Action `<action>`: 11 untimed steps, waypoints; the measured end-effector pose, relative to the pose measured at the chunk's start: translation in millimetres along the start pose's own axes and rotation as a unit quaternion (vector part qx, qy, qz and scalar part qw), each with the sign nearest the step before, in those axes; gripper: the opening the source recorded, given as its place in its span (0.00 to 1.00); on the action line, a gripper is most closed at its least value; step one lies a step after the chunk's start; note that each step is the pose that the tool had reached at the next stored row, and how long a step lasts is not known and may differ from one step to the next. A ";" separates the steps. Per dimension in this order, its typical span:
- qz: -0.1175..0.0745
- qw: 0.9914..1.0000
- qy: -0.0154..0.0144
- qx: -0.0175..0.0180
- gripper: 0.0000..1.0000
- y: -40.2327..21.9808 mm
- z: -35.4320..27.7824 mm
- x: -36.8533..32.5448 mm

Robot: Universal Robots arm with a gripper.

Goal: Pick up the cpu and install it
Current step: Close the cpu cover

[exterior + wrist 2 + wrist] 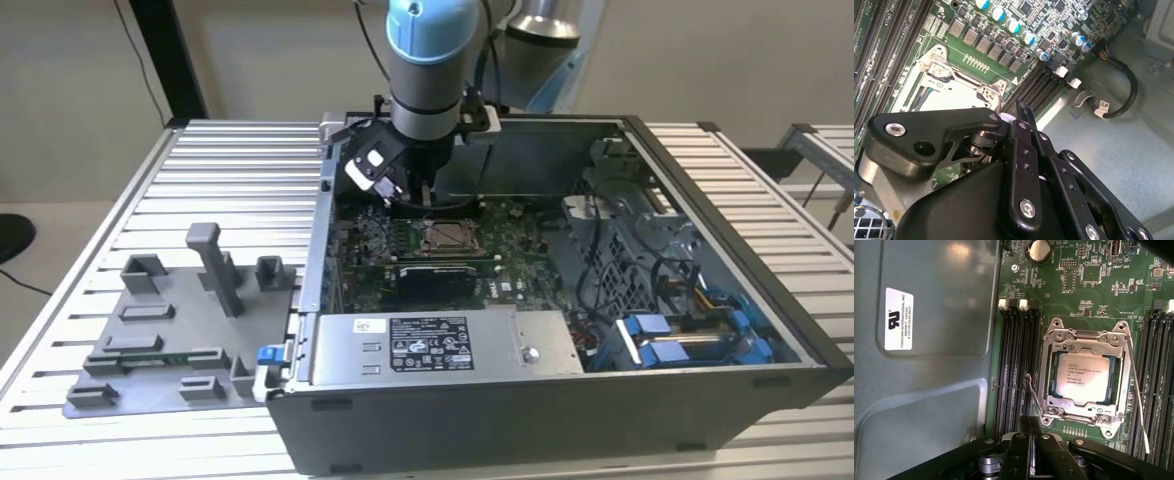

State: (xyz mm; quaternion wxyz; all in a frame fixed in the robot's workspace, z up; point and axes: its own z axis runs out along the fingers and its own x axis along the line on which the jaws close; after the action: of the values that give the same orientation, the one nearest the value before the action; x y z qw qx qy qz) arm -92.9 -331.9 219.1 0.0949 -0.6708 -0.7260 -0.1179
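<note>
Item: gripper (pixel 1030 421), black, linked fingers. In both wrist views the fingers lie together at the tips, and nothing shows between them. In the exterior view the gripper (pixel 407 205) hangs from the arm inside the open computer case (pixel 534 430), low over the motherboard (pixel 1089 290).

Item: cpu (pixel 1084 375), a pale silvery square. It sits flat in its socket, just ahead of the fingertips, lower than them and clear of them. In the exterior view the cpu (pixel 447 237) lies just beside the gripper, toward the exterior view's right.

Item: metal frame (pixel 1048 367). It lies around the cpu on all four sides, screwed at the corners.

Item: wire levers (pixel 1135 390), two thin rods, one along each side of the frame. The shorter one ends close to the fingertips.

Item: memory slots (pixel 1014 375), long, dark and parallel. They run alongside the socket and pass directly beneath the gripper.

Item: coin cell (pixel 1039 249), on the board well beyond the socket from the gripper.

Item: white label (pixel 899 318), on the grey case floor off to the gripper's side.

Item: power supply (pixel 441 345), a grey box within the case, on the far side of the socket from the gripper.

Item: grey fixture (pixel 160 330), blocks and posts on the slatted table (pixel 227 170). It stands outside the case, well apart from the gripper.
</note>
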 end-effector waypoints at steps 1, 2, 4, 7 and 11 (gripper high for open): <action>0.000 1.000 0.000 0.000 0.00 0.3 0.7 -0.3; 0.000 1.000 0.000 0.000 0.00 0.8 1.2 -0.5; 0.000 1.000 0.000 0.000 0.00 2.3 1.7 -0.7; 0.000 1.000 0.000 0.000 0.00 4.9 2.5 -1.2; 0.000 1.000 0.000 0.000 0.00 8.2 3.4 -1.7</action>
State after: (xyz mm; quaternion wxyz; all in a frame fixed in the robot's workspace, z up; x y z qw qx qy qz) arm -84.5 -332.0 215.8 0.0949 -0.6708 -0.7260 -0.1179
